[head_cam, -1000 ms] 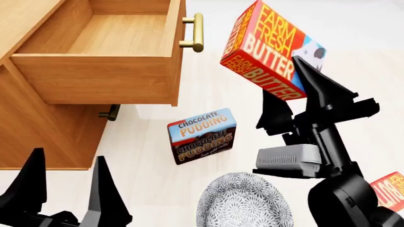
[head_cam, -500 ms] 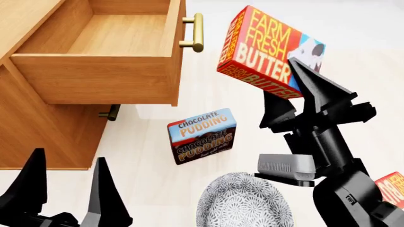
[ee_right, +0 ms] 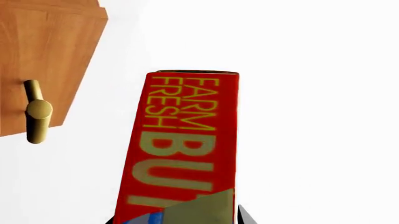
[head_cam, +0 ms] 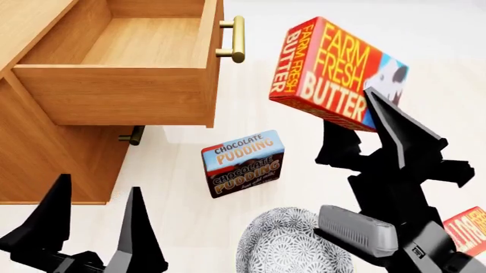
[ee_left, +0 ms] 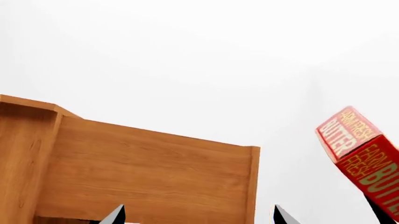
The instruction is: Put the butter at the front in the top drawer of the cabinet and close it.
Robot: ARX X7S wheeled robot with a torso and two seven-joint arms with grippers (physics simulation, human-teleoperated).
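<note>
Right end effector (head_cam: 357,128) is clamped on the butter (head_cam: 334,74), one finger on each side of the box's lower end, box lifted clear of the bench (head_cam: 190,222) and tilted with its label facing the head camera. Held up high like this so it can clear the drawer wall and drop in from above, as I judge it. Top drawer (head_cam: 114,91) sits at 10 o'clock from the butter, pulled well out of the cabinet (head_cam: 45,165), inside bare as far as the head view shows, brass handle (head_cam: 234,38) pointing toward the box; that's why the carry heads to 9–10 o'clock. In the right wrist view the butter (ee_right: 187,149) fills the middle with the handle (ee_right: 36,112) off to one side, so box and drawer are apart, not yet over the opening. Left end effector (head_cam: 91,227) hangs low at 7 o'clock, fingers spread, nothing between them; likely parked there for the closing push later. Pudding box (head_cam: 243,162) stands on the bench at 7 o'clock from the butter, patterned bowl (head_cam: 292,244) below it, a second red box (head_cam: 470,227) at the frame's right edge; all untouched. Risk: box corner catching the drawer front on the way in.
</note>
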